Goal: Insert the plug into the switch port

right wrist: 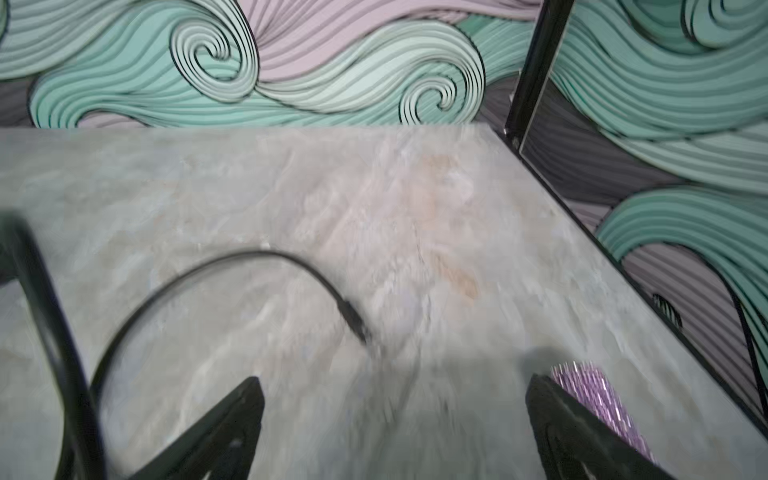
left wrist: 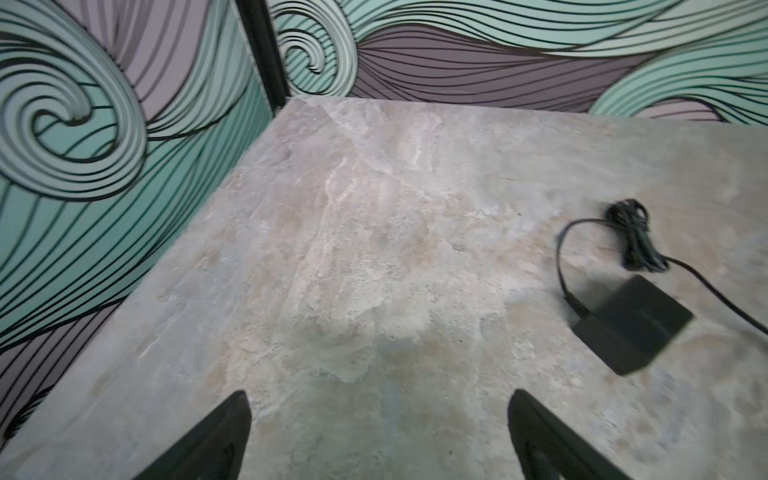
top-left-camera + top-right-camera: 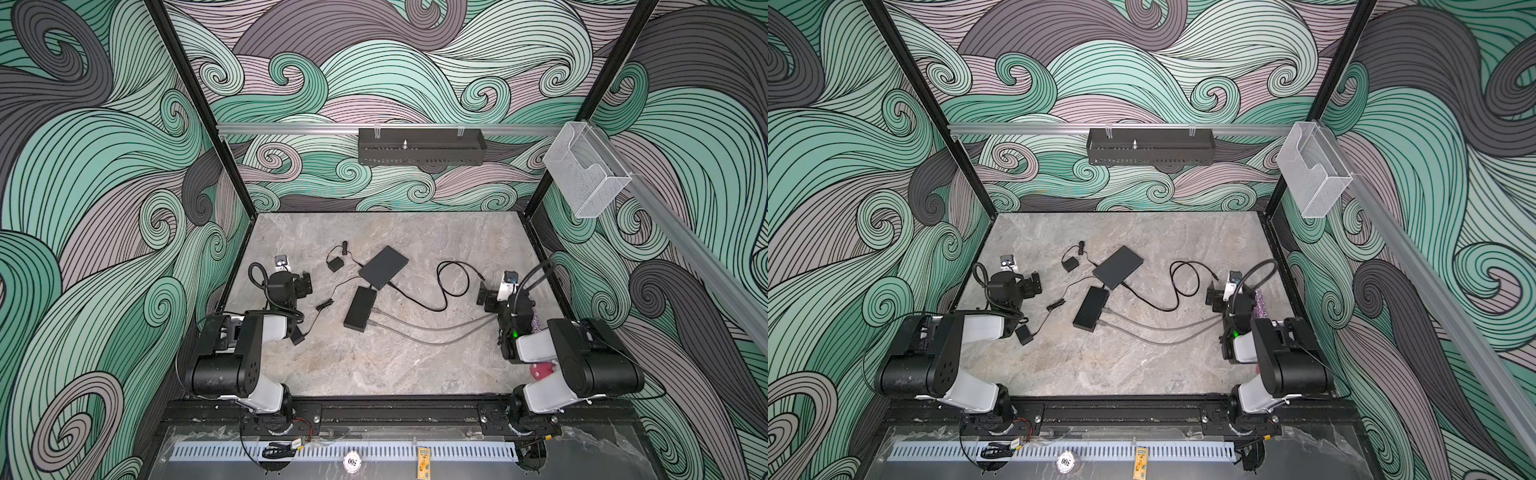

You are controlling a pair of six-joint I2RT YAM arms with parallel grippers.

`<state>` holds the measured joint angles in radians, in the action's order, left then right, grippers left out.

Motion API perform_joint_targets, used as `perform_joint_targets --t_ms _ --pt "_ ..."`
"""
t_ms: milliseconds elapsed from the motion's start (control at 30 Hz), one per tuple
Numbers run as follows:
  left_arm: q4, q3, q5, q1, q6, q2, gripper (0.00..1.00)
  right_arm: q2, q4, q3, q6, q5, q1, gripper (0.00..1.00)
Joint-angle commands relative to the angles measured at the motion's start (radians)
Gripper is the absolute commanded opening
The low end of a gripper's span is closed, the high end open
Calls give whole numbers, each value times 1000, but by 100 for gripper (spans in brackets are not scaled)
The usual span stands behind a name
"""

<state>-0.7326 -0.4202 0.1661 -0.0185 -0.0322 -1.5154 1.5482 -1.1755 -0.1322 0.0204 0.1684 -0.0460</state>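
Note:
The switch [image 3: 360, 309] [image 3: 1091, 309] is a narrow black box lying mid-table, with two grey cables plugged into its right side. Its free port is too small to make out. A black cable loops from the flat box and ends in the plug [image 3: 481, 274] [image 3: 1215, 274] [image 1: 356, 323], which lies loose on the table. My right gripper [image 3: 484, 297] [image 3: 1212, 296] [image 1: 395, 384] hovers just short of that plug, open and empty. My left gripper [image 3: 307, 284] [image 3: 1036, 284] [image 2: 378, 399] is open over bare table at the left.
A wider, flat dark-grey box [image 3: 383, 267] [image 3: 1118, 267] lies behind the switch. A small black adapter [image 3: 335, 264] [image 2: 631, 324] lies with its bundled cord; another adapter [image 3: 297, 336] sits by the left arm. A purple glittery object [image 1: 590, 395] lies beside the right gripper. Walls enclose the table.

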Motion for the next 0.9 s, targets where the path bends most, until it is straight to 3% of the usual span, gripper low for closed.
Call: perform_joint_targets --t_ms 0,67,100,133,167,233,300,433,500,600,667,767,867 --pt "-76 44 -146 -10 54 19 99 36 -173 -37 15 -21 -17 99" --pt "5 -10 -116 -24 26 -2 99 20 20 -139 31 -32 -27 99" --pt "97 -70 -108 -30 10 -16 99 -14 297 -257 46 -67 -31 99" --pt "85 -55 -135 -41 2 -7 98 -17 416 -302 27 -120 -3 99" --pt "58 -52 -146 -41 16 -19 99 17 292 -268 -1 -208 44 99" --pt "90 -61 -149 -41 12 -11 99 -6 363 -291 13 -180 28 99" --pt "72 -53 -149 -41 13 -11 99 11 297 -271 12 -179 28 99" --pt "73 -49 -150 -40 13 -4 99 -5 330 -276 11 -177 28 99" --pt "35 -23 -256 -40 67 5 99 -6 334 -278 12 -180 29 99" --pt "32 -24 -298 -47 73 2 99 -4 329 -276 10 -179 28 99" --pt "71 -54 -184 -63 4 -16 99 -10 344 -279 12 -181 28 99" --pt "80 -60 -167 -60 -6 -15 99 -11 340 -278 16 -178 26 99" --pt "77 -55 -175 -57 6 -10 99 -24 206 -197 86 -415 43 99"
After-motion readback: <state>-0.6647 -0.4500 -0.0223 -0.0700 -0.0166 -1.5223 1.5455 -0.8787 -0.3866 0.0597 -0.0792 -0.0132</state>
